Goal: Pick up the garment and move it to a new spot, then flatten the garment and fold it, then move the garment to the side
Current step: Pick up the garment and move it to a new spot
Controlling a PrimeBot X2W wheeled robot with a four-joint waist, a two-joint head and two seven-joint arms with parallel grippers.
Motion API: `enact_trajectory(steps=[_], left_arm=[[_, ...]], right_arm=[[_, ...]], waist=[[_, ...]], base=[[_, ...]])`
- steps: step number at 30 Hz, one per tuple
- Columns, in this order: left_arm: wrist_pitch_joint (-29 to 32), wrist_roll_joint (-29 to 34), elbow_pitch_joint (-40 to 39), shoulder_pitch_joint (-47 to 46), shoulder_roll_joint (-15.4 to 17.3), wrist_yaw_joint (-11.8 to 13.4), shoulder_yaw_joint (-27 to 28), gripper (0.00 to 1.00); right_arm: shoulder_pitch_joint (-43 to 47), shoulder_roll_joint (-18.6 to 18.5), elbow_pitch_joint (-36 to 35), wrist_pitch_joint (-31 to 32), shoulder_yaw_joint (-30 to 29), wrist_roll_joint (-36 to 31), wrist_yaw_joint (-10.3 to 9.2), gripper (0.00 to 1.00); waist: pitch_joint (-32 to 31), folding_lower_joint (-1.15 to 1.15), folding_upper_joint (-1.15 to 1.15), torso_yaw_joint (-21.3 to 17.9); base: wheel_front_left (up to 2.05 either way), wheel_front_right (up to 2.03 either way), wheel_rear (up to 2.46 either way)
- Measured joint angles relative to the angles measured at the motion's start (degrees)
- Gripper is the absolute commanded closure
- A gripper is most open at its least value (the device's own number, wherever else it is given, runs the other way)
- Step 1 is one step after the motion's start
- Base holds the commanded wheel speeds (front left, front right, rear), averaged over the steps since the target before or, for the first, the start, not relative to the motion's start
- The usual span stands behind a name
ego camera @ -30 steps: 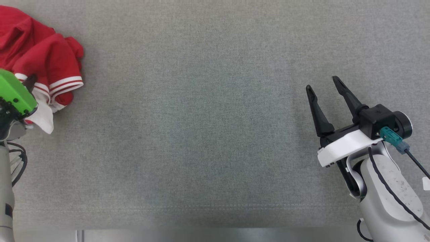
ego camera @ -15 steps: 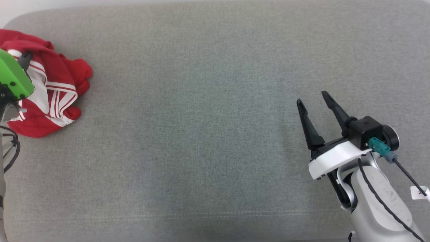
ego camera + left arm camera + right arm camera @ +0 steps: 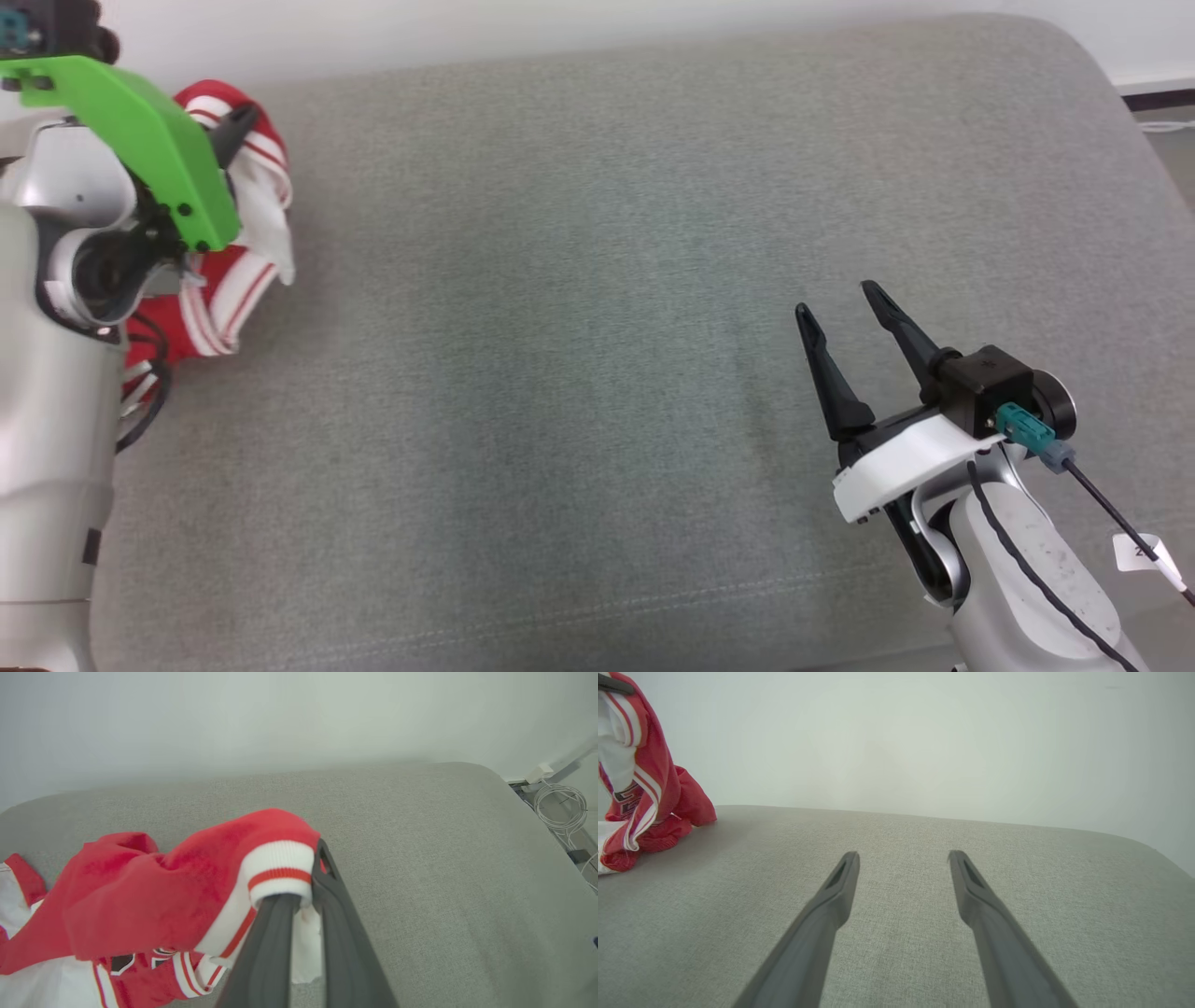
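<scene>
The red and white garment (image 3: 187, 886) is pinched by the left gripper (image 3: 303, 889). In the left wrist view, a white cuff with 1 red stripe is seen clamped between the 2 dark fingers (image 3: 345, 933) near their tips, and a white fold is seen hanging between them. The rest of the cloth is draped to the left of the fingers in that view. In the head view, the garment is bunched at the far left of the grey padded surface (image 3: 560, 327) and is partly hidden behind the green wrist plate (image 3: 149, 149). In the right wrist view, its upper part is seen raised while its lower folds rest on the surface. The right gripper (image 3: 838, 303) is held well apart from the garment, at the lower right. Its 2 fingers are spread, and nothing is held between them.
</scene>
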Motion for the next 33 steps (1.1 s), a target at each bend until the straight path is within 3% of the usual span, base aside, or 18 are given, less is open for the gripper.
enact_trajectory(steps=[19,33], left_arm=[[2.27,-4.42,-8.53,5.35,-7.77,-0.01,-10.23,1.00],[-0.34,-2.79,-6.78,7.14,-8.32,-0.01,-11.74,1.00]], right_arm=[[0.84,1.46,-1.13,0.00,0.44,0.71,0.00,0.00],[0.84,1.55,-2.56,0.00,-0.73,0.71,-0.35,0.00]], waist=[[0.83,0.00,0.00,-12.44],[3.73,0.00,0.00,-19.63]], base=[[0.00,0.00,0.00],[0.00,0.00,0.00]])
